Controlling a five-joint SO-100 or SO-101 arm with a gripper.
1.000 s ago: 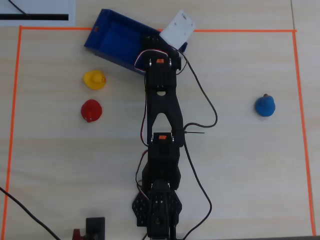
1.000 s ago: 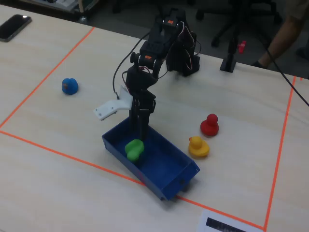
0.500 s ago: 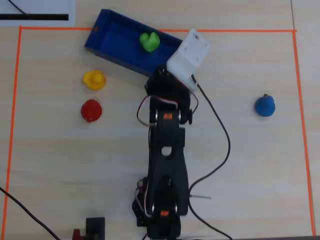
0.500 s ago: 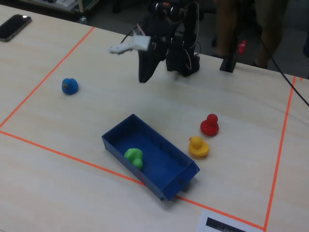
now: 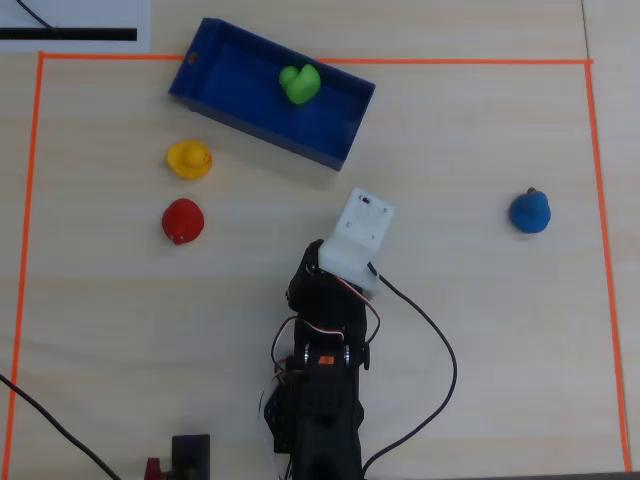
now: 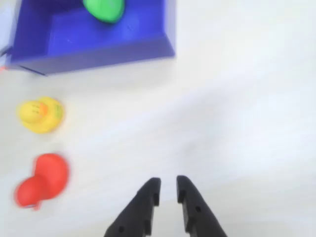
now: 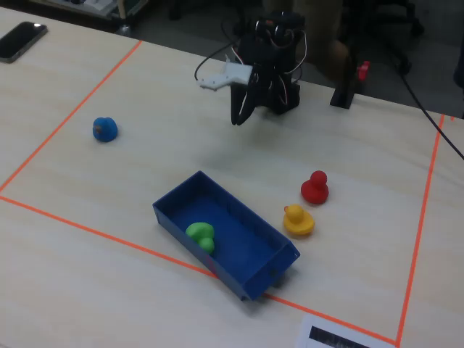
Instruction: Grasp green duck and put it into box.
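Note:
The green duck point(image 5: 299, 82) lies inside the dark blue box point(image 5: 250, 125) at the far side of the table, also in the wrist view point(image 6: 103, 9) and the fixed view point(image 7: 200, 235). The box shows in the wrist view point(image 6: 98, 54) at top left and in the fixed view point(image 7: 174, 221). My gripper point(image 6: 168, 185) is empty, its jaws almost together with a narrow gap, above bare table well short of the box. In the fixed view it point(image 7: 239, 119) points down near the arm's base. In the overhead view the white wrist housing point(image 5: 358, 232) hides it.
A yellow duck point(image 5: 189, 159) and a red duck point(image 5: 183, 220) sit left of the arm, near the box. A blue duck point(image 5: 530, 211) sits far right. Orange tape point(image 5: 595, 200) marks the work area. Cables point(image 5: 430, 340) trail by the arm's base.

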